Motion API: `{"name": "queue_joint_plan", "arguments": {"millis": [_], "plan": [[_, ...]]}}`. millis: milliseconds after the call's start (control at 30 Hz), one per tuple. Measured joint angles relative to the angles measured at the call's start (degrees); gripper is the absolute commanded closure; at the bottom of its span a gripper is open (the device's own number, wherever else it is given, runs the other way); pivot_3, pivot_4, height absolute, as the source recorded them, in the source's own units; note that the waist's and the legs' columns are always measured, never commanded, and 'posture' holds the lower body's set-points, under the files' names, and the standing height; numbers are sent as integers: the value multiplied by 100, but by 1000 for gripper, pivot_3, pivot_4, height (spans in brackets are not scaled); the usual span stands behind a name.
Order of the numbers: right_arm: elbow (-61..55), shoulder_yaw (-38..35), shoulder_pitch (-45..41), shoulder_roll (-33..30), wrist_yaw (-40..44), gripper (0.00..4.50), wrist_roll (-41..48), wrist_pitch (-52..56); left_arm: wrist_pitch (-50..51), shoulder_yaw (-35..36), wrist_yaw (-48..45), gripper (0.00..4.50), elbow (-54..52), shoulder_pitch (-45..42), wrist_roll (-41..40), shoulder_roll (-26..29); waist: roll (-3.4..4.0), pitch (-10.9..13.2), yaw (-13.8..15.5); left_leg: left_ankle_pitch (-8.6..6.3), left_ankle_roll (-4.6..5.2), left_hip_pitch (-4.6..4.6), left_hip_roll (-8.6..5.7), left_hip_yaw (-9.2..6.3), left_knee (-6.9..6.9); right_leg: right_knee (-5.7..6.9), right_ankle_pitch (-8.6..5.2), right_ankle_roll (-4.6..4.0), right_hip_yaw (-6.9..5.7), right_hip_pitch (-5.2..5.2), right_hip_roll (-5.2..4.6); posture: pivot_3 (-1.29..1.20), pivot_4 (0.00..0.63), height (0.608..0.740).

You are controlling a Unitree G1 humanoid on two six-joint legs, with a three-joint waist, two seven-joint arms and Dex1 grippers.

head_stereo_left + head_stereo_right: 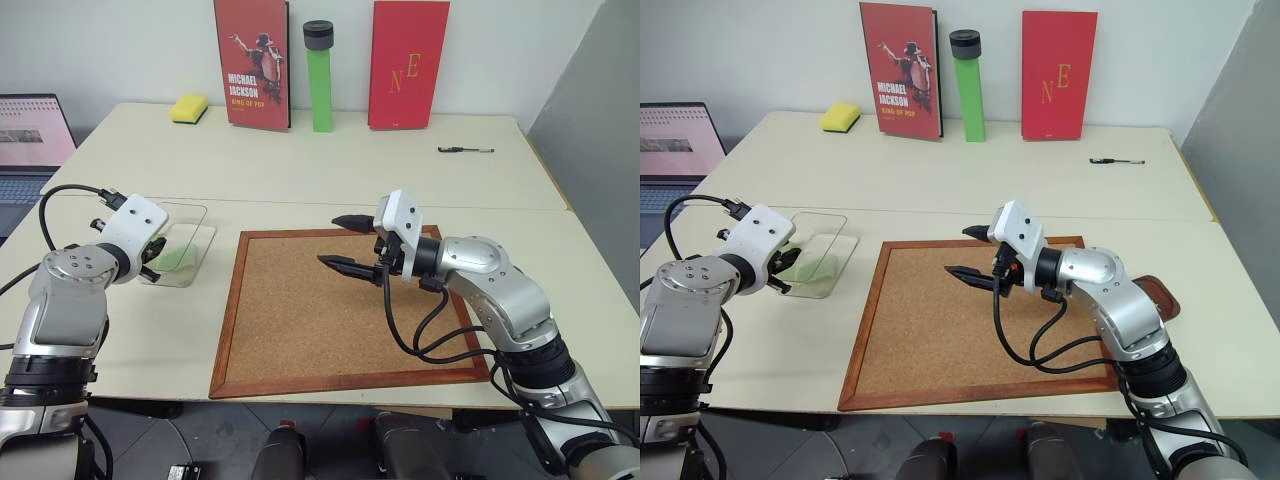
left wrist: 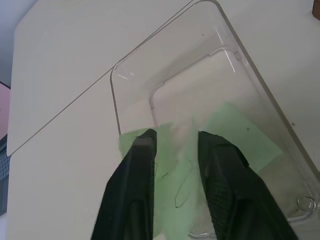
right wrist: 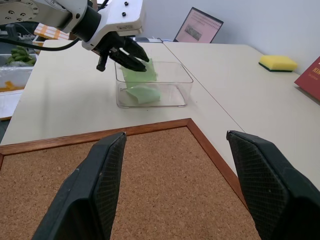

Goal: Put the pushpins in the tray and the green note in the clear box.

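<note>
- Pale bench (image 1: 330, 175) against a white wall; books, a green cylinder (image 1: 320, 78), a sponge (image 1: 189, 108) and a pen (image 1: 465, 150) sit at the back, clear of the work.
- Cork board (image 1: 300, 320) lies mid-bench, bare; no pushpins visible on it.
- Clear box (image 1: 830, 235) sits just left of the board, within the left arm's reach.
- Left hand (image 2: 175, 145) is tilted down over the box, fingers parted with a gap; note (image 2: 240, 135) lies under them inside the box, looks released, contact can't be ruled out.
- Right hand (image 1: 345, 243) hovers over the board, fingers wide apart, holding nothing, probably waiting.
- Tray (image 1: 1160, 296) peeks out behind the right forearm, beside the board; contents hidden.
</note>
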Motion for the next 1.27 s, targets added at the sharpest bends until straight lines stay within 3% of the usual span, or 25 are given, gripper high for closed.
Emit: {"name": "queue_joint_plan", "arguments": {"millis": [300,467,600,700,900,1067,1267], "plan": [[0,-2,0,2,-5,1093,-8,59,-168,-1,212,252,12,-164,-63,-10,0,0,10,0,0,-2,0,-1,1,0,0,0,0,0,0,0,150,740],[-234,-80,58,-157,-39,1093,-42,42,-687,244,467,252,-80,-677,-325,-269,-1,0,44,0,-1,-7,-6,0,1,-3,0,0,0,0,-6,0,150,740],[-535,-561,444,-418,-180,1093,-19,39,-684,463,398,252,-513,-823,-1058,-1024,-4,-2,89,-1,-2,-13,-9,0,2,-9,1,0,-1,1,-11,0,150,740],[-832,-916,985,-523,-400,1093,-12,39,-708,245,396,252,-787,-824,-1227,-1450,-4,-2,108,-1,-2,-15,-10,0,3,-8,1,0,1,0,-10,0,150,740],[-1162,-1410,2283,-659,-937,1093,-202,15,-967,-453,275,252,-999,-307,-1268,-1865,-3,-2,22,-1,-2,5,-6,7,3,-4,0,0,10,10,-4,0,150,740],[-1410,-1588,2975,-653,-1062,1093,-172,-74,-1014,-633,-310,252,-1118,-23,-1716,-1995,-3,-1,24,-1,-2,16,-4,6,3,-1,1,1,9,17,0,0,150,740],[-1464,-1657,3158,-600,-1186,1093,-124,-74,-1014,-803,-753,252,-1120,71,-1996,-2025,-3,-1,22,-1,-2,16,-4,8,6,-3,1,2,11,17,0,0,150,740]]}}
